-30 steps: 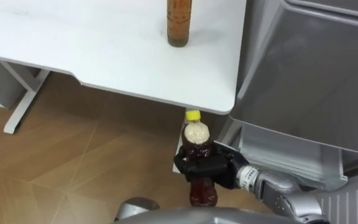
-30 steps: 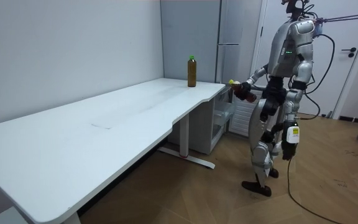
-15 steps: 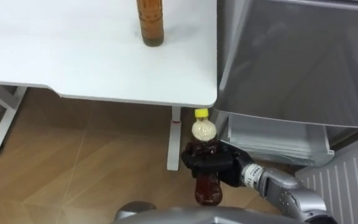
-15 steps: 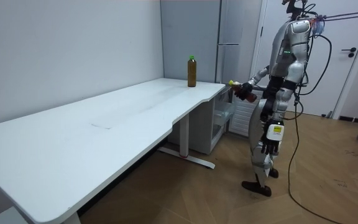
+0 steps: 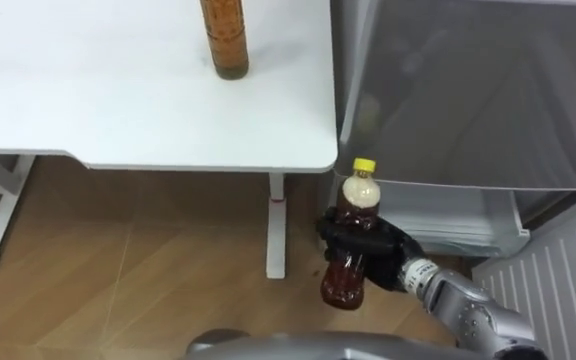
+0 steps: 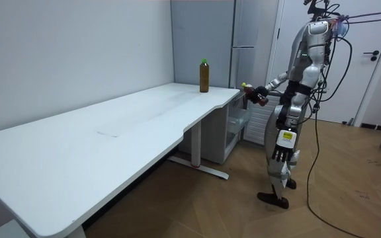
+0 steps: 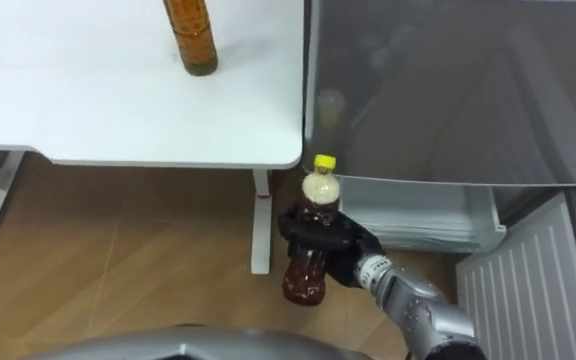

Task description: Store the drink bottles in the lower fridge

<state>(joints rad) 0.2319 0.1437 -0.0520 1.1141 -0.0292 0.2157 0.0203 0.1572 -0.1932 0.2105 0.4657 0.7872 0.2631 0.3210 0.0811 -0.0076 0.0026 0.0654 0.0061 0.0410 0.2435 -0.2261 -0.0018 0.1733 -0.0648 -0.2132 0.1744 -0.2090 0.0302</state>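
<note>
While its fingers are wrapping the waist of a dark-brown plastic drink bottle with a yellow cap (image 5: pixel 343 284), right hand (image 5: pixel 388 253) is holding it slightly tilted in mid-air, just off the white table (image 5: pixel 118 110) corner, in front of the open lower compartment (image 5: pixel 433 215) of the grey fridge (image 5: pixel 468 80). Amber bottle with green cap (image 5: pixel 224 40) is standing on the table. Left hand (image 6: pixel 282 153) is hanging at the robot's side, fingers loose.

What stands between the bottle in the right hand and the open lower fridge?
Nothing visible. The right hand holds the bottle just before the open lower fridge compartment; its door stands aside at the right.
</note>
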